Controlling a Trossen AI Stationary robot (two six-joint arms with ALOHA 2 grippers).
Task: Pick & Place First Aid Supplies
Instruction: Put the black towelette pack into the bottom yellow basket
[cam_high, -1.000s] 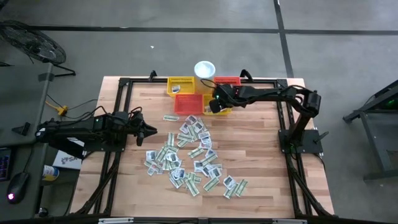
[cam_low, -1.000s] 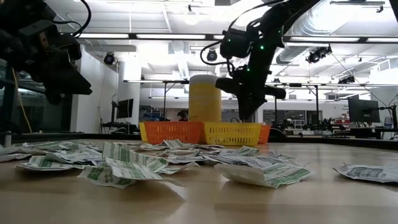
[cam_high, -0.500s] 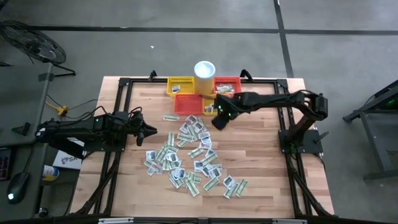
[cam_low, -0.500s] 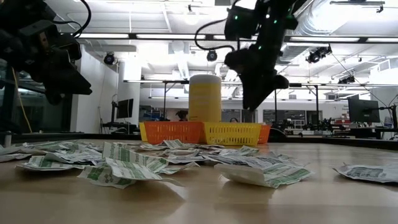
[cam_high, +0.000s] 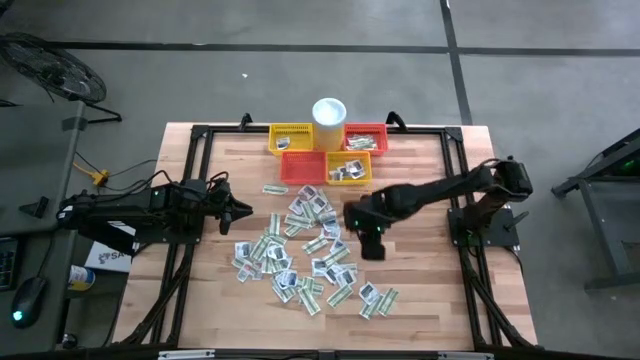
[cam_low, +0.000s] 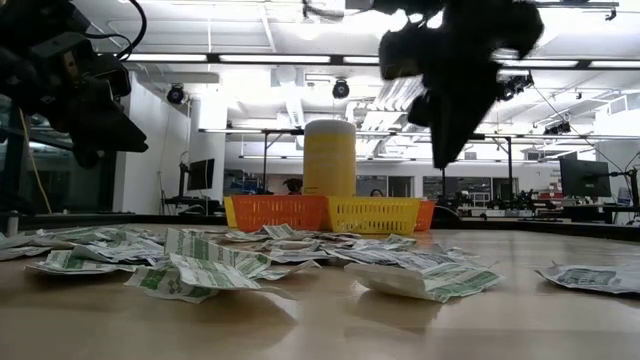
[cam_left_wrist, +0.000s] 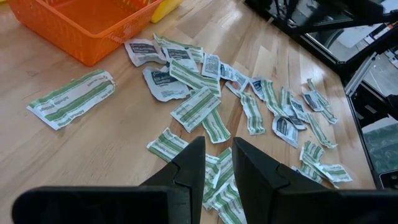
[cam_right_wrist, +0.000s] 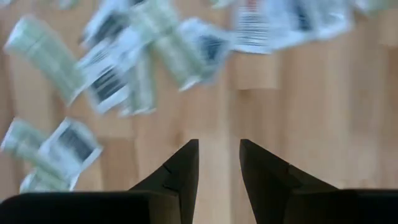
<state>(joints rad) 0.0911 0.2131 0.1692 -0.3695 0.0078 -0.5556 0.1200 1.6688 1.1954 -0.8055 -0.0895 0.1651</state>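
Wooden table (cam_high: 420, 280) carries a wide scatter of first aid supplies (cam_high: 305, 250) at its middle. Behind them sit mesh baskets: yellow basket (cam_high: 349, 168) and red basket (cam_high: 366, 138) hold a few packets; orange basket (cam_high: 302, 167) looks bare. Right gripper (cam_high: 368, 243) hovers beside the scatter, fingers apart, holding nothing. Left gripper (cam_high: 246, 211) waits left, fingers slightly apart.
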